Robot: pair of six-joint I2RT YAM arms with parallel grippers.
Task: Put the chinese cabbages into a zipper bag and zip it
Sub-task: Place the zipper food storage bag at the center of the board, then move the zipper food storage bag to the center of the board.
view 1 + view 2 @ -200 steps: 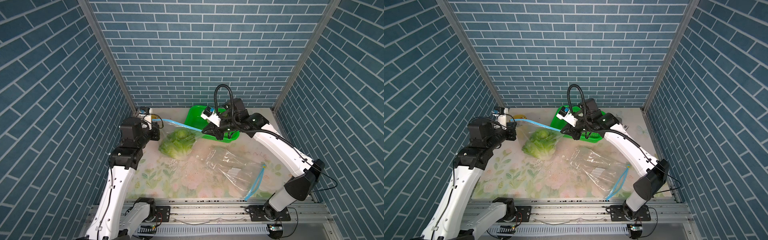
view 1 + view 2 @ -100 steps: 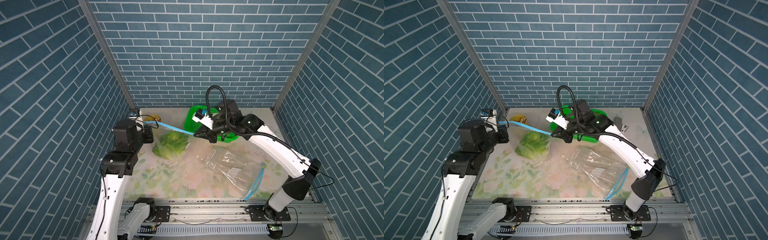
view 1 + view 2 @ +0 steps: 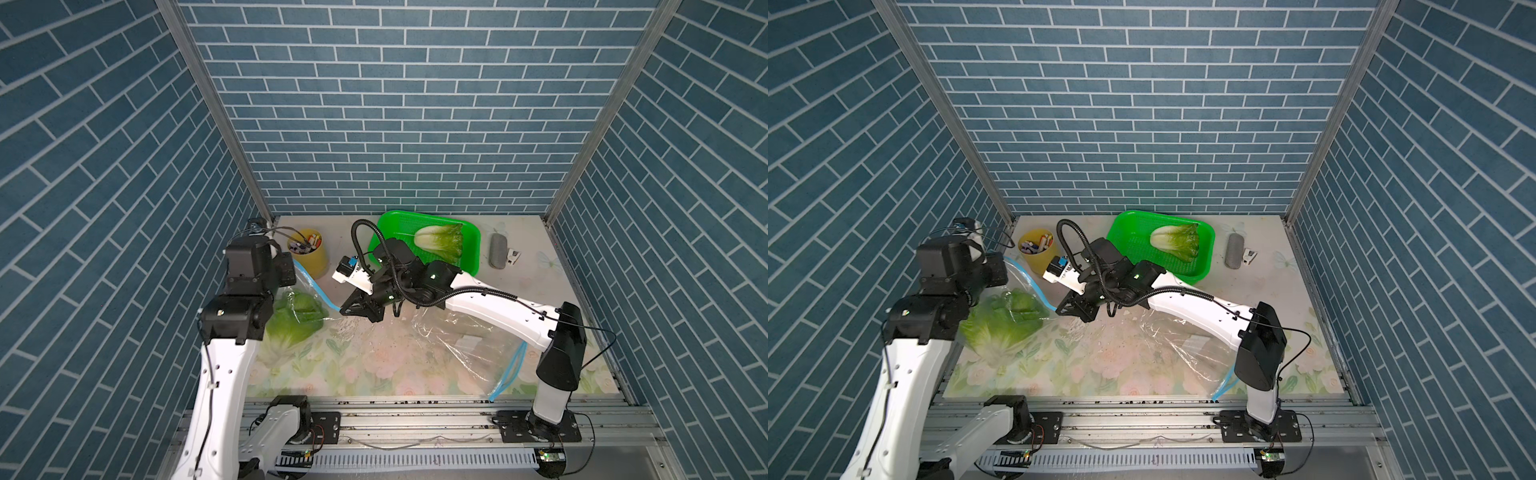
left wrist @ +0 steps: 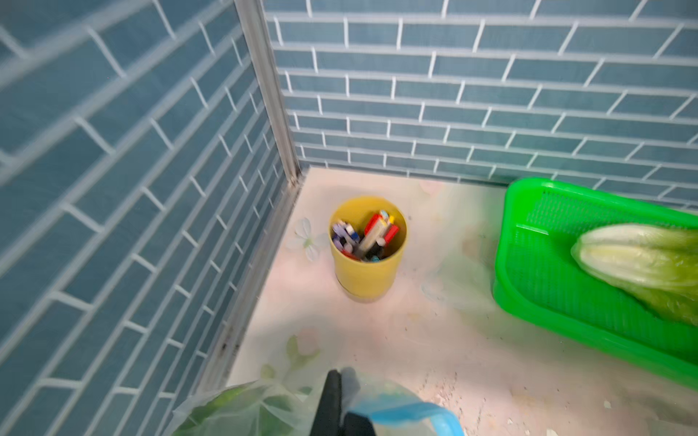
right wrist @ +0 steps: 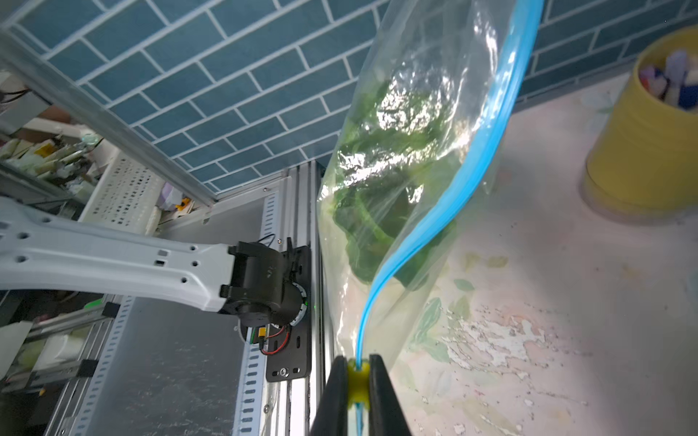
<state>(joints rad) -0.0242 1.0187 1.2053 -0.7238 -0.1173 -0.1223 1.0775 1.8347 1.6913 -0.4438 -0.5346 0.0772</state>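
Note:
A clear zipper bag (image 3: 297,320) (image 3: 1007,324) with a blue zip strip (image 5: 453,181) hangs at the left, holding green chinese cabbages (image 5: 377,196). My left gripper (image 4: 340,396) is shut on the bag's top corner by the zip strip. My right gripper (image 5: 357,377) (image 3: 345,309) (image 3: 1062,308) is shut on the yellow slider (image 5: 357,381) at the strip's other end. One more chinese cabbage (image 3: 440,241) (image 3: 1177,241) (image 4: 642,260) lies in the green basket (image 3: 471,249). In both top views the left gripper's fingers are hidden behind its wrist.
A yellow cup of pens (image 3: 311,257) (image 4: 368,260) stands at the back left near the bag. A second, empty clear bag (image 3: 457,349) lies under the right arm. A grey oblong object (image 3: 496,251) and a small clip (image 3: 514,255) lie right of the basket.
Both arms have carried the bag left and toward the front. The right gripper has left the basket, uncovering the cabbage there, and the zip span between the grippers is shorter.

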